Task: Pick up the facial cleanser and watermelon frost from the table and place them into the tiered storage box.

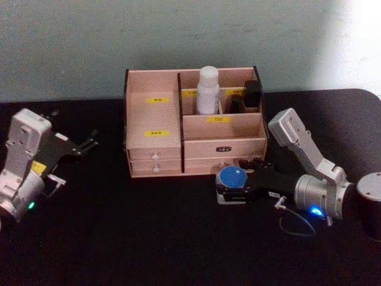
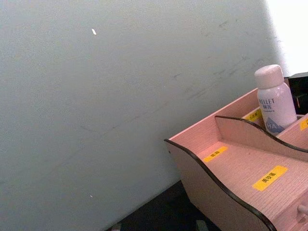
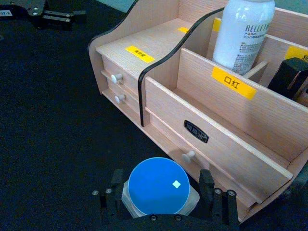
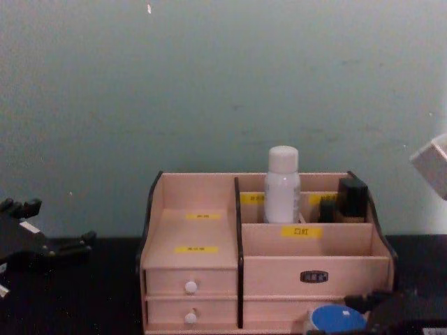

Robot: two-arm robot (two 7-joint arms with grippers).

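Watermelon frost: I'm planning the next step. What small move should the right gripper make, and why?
Probably shut its jaws: the right gripper is open around the watermelon frost on the table, close in front of the tiered storage box. Left gripper parked.

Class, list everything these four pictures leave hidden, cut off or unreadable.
- Bottle base: behind box dividers, every view.
- Jar, within the right tool's span: body cut by the chest view's bottom edge.
- Yellow labels: print too small, head and chest views.
- Dark item beside the bottle: half behind a divider, unidentifiable.
- Drawers: shut, contents unseen.
- Left tool, idle at left: arm cut by the chest view's edge.
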